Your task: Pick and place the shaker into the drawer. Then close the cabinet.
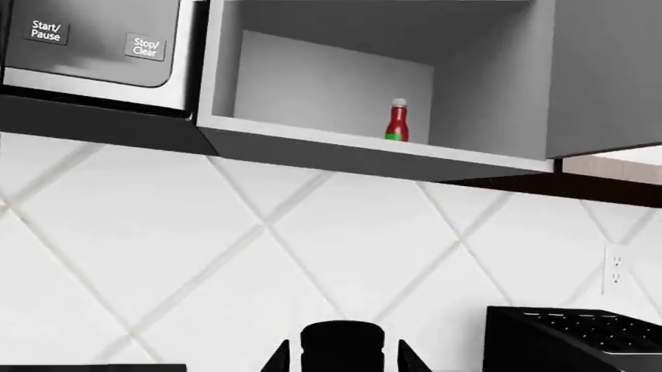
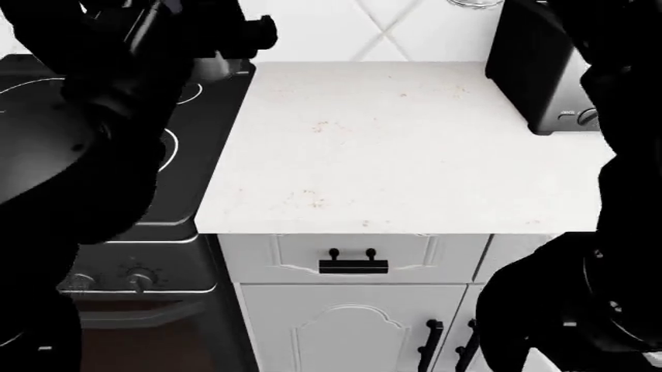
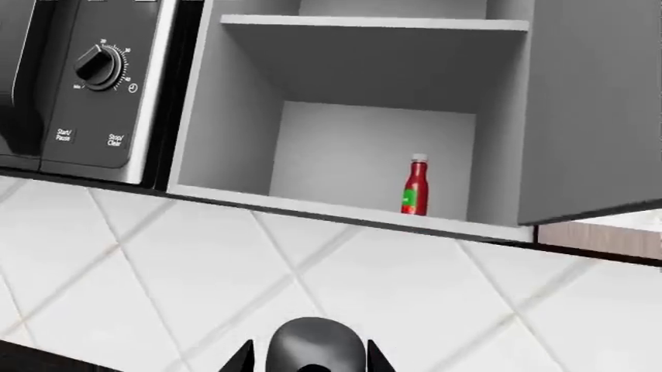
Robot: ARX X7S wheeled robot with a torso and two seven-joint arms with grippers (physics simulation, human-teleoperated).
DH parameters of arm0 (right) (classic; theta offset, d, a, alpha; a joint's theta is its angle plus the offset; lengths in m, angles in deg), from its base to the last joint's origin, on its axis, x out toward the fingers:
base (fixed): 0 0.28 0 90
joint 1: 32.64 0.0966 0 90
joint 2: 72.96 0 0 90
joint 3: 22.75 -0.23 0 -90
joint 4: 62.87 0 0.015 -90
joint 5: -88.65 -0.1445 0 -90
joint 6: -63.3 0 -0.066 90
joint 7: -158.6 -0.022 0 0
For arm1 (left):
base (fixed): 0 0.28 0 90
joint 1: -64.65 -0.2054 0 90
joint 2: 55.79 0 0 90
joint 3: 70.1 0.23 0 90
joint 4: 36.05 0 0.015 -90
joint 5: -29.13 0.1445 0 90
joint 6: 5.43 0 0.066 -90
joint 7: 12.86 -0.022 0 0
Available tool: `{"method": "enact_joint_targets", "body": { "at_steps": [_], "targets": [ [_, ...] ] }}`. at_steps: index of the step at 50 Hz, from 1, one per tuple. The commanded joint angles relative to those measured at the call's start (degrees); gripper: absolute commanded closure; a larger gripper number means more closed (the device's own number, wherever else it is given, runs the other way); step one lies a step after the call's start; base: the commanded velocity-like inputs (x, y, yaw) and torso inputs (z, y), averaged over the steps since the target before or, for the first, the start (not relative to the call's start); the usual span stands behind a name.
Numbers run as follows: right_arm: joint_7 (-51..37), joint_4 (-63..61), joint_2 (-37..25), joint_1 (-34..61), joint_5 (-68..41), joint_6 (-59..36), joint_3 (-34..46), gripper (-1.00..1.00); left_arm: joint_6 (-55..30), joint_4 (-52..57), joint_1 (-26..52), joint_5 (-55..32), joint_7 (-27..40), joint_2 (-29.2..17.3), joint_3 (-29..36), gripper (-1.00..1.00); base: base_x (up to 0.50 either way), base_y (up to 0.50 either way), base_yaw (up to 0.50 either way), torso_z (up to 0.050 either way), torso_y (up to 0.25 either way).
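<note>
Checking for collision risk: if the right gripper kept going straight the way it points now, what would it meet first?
Probably the tiled backsplash, below the open wall cabinet holding the red bottle. The right wrist view shows nothing nearer, though depth is unclear.

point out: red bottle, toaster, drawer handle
red bottle [image 3: 416, 184]: right wrist view, on its red body.
toaster [image 2: 529, 66]: head view, on its black side.
drawer handle [image 2: 353, 265]: head view, on the black bar.

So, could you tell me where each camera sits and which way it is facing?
Head: looks down on white counter, stove and toaster; both dark arms show.
Left wrist: faces tiled wall and open cabinet; gripper base at frame edge.
Right wrist: likewise, slightly different angle.
Both wrist views share the red bottle and microwave.
</note>
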Motion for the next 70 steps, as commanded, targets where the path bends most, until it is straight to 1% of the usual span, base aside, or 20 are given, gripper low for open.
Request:
{"method": "enact_joint_targets", "body": {
  "at_steps": [1, 11, 16, 24, 33, 39, 51, 56, 63, 70],
  "targets": [
    [6.2, -15.7, 0.8, -14.2, 7.4, -4.2, 0.2, 1.0, -0.3, 12.9, -12.4, -6.4, 4.3, -3.6, -2.7, 1.0, 0.0, 0.0, 0.0, 0.0, 0.0],
    [4.0, -20.3, 0.8, -22.3, 4.9, -4.2, -1.2, 1.0, 2.9, 13.4, -20.7, -1.2, 0.9, -4.8, -1.7, 1.0, 0.0, 0.0, 0.0, 0.002, 0.0],
    [4.8, -20.8, 0.8, -23.4, 6.5, -4.2, -0.8, 1.0, 3.3, 13.2, -21.3, -0.8, 0.8, -4.8, -1.6, 1.0, -0.02, -0.08, 0.0, 0.0, 0.0],
    [1.5, -22.3, 0.8, -28.0, 1.1, -4.2, -3.4, 1.0, 4.0, 13.5, -22.6, 0.4, 0.3, -4.7, -0.9, 1.0, -0.15, -0.5, 0.0, 0.0, 0.0],
    [0.3, -22.5, 0.8, -28.8, -1.8, -4.2, -5.0, 1.0, 4.4, 13.6, -22.9, 0.6, 0.1, -4.6, -0.5, 1.0, -0.13, -0.5, 0.0, 0.0, 0.0],
    [0.3, -22.4, 0.8, -29.0, -1.9, -4.2, -5.3, 1.0, 4.9, 13.4, -23.4, 0.9, -0.3, -4.6, -0.5, 1.0, -0.11, -0.5, 0.0, 0.0, 0.0],
    [1.9, -21.9, 0.8, -28.5, 0.0, -4.2, -4.8, 1.0, 5.1, 13.2, -23.1, 0.7, -0.5, -4.5, -0.1, 1.0, -0.11, -0.5, 0.0, 0.0, 0.0],
    [2.2, -21.8, 0.8, -28.9, 0.6, -4.2, -4.9, 1.0, 5.6, 13.5, -24.4, 2.1, -1.5, -4.7, 1.1, 1.0, -0.12, -0.5, 0.0, 0.0, 0.0],
    [3.2, -21.3, 0.8, -28.5, 2.5, -4.2, -4.8, 1.0, 5.9, 13.5, -24.6, 2.2, -1.5, -4.8, 1.1, 1.0, -0.11, -0.5, 0.0, 0.0, 0.0],
    [2.7, -21.1, 0.8, -28.4, 2.1, -4.2, -4.6, 1.0, 6.0, 13.4, -24.2, 1.7, -1.3, -4.9, 0.8, 1.0, -0.11, -0.5, 0.0, 0.0, 0.0]
  ]
}}
